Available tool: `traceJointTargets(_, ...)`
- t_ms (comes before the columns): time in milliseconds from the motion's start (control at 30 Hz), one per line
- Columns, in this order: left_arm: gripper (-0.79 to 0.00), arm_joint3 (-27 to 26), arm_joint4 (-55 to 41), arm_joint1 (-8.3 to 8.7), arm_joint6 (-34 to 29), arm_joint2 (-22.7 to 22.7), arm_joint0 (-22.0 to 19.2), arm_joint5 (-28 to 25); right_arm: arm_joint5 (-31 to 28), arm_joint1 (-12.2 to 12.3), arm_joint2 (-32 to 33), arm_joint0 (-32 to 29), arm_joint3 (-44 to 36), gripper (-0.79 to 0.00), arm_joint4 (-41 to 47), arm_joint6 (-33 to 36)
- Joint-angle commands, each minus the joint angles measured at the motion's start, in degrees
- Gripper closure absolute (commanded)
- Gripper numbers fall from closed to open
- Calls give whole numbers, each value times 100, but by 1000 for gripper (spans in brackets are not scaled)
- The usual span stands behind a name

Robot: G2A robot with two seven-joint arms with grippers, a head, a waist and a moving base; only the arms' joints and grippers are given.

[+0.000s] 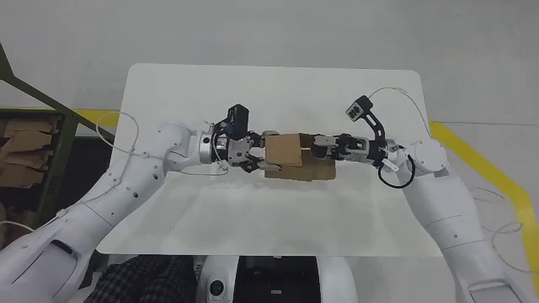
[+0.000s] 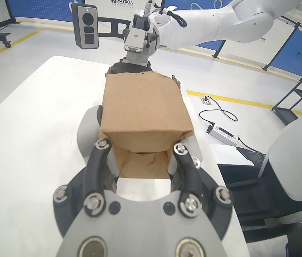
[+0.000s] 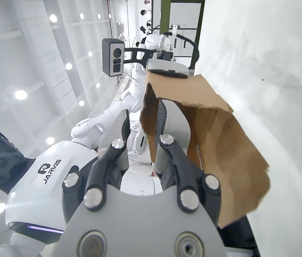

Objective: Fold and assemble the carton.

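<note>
A brown carton (image 1: 296, 158) hangs between my two grippers over the middle of the white table (image 1: 168, 93), its long axis running left to right. My left gripper (image 1: 253, 153) is at the carton's left end. In the left wrist view the left gripper (image 2: 141, 148) straddles the open end of the carton (image 2: 142, 105), with its pads pressed on both side walls. My right gripper (image 1: 324, 147) is at the other end. In the right wrist view the right gripper (image 3: 142, 132) is open, with one wall of the carton (image 3: 220, 135) between its fingers and one finger inside.
A rack of flat cardboard (image 1: 29, 147) stands off the table's left edge. A power brick with cable (image 2: 221, 133) lies on the floor beyond the table. Bare table surface lies in front of and behind the carton.
</note>
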Motion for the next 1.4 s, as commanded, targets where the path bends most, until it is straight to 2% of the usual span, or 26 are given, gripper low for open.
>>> traceJointTargets(0, -329, -2, 38, 19, 28, -67, 38, 0, 39, 47, 148, -70, -119, -191, -101, -30)
traceJointTargets(200, -342, -6, 130, 47, 160, -307, 147, 0, 195, 180, 457, -481, -849, -188, -578, -115)
traceJointTargets(500, -342, 58, 140, 11, 188, -538, 247, 21, 346, 267, 514, -1166, -1903, -129, -1032, -427)
traceJointTargets(600, -342, 67, 111, -10, 134, -580, 252, 11, 463, 285, 467, -1243, -2066, -71, -1192, -460)
traceJointTargets(733, -345, 12, 82, -39, 120, -614, 283, 0, 512, 278, 378, -1228, -2042, 0, -1185, -586)
traceJointTargets(1167, -342, -204, 32, -50, 87, -580, 407, 0, 583, 183, -117, -705, -1685, 0, -1291, -935)
traceJointTargets(1367, -342, -173, 17, -42, 77, -595, 405, 0, 557, 206, -29, -694, -1644, 0, -1301, -996)
